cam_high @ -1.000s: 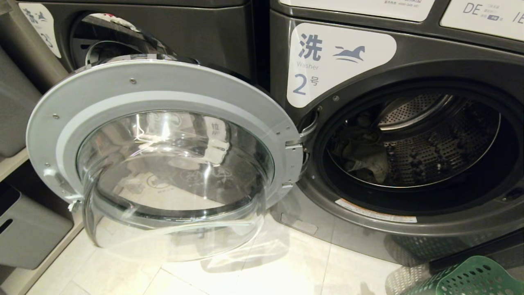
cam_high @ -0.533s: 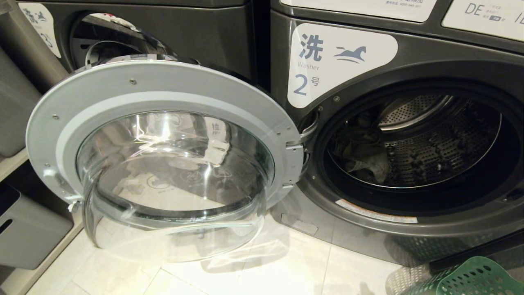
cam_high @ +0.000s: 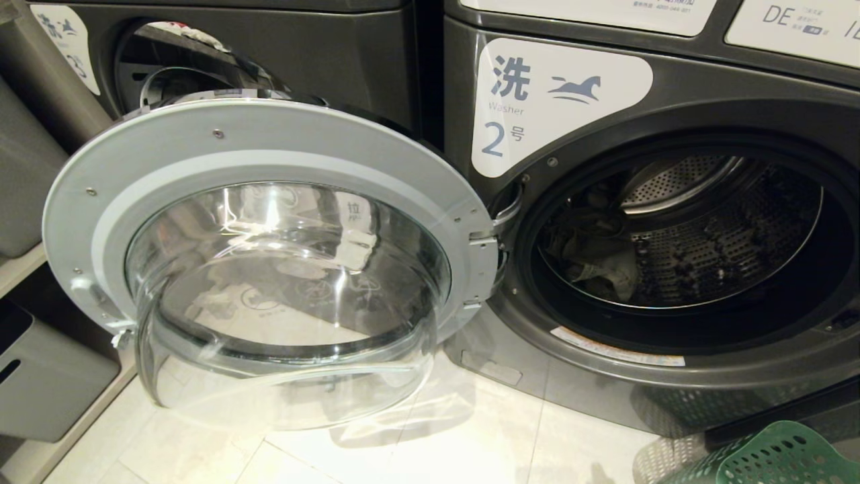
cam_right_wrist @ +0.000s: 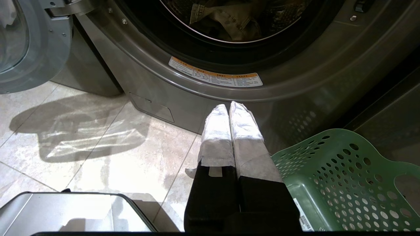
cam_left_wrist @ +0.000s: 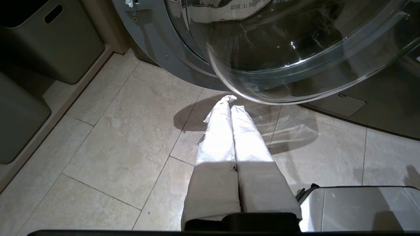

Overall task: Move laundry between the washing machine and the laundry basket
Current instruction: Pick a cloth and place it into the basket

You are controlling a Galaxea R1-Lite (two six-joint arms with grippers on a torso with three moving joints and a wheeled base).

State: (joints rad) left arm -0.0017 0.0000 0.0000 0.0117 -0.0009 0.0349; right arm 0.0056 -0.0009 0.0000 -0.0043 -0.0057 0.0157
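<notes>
The washing machine [cam_high: 578,114] marked 2 stands with its round glass door [cam_high: 269,269] swung wide open to the left. Grey-olive laundry [cam_high: 598,259] lies in the left part of its drum, also seen in the right wrist view as laundry [cam_right_wrist: 226,18]. The green laundry basket [cam_high: 772,460] sits on the floor at the lower right, below the machine. My right gripper [cam_right_wrist: 228,107] is shut and empty, low before the machine's front, beside the laundry basket [cam_right_wrist: 344,177]. Over the floor tiles under the door's glass bowl [cam_left_wrist: 295,65], my left gripper [cam_left_wrist: 231,102] is shut and empty.
The washer marked 3 [cam_high: 269,47] stands behind the open door. Grey bins [cam_high: 47,376] sit on a low shelf at the left, also seen as grey bins [cam_left_wrist: 52,39]. Pale floor tiles [cam_high: 403,444] lie before the machines. My base's corner [cam_right_wrist: 72,213] shows low.
</notes>
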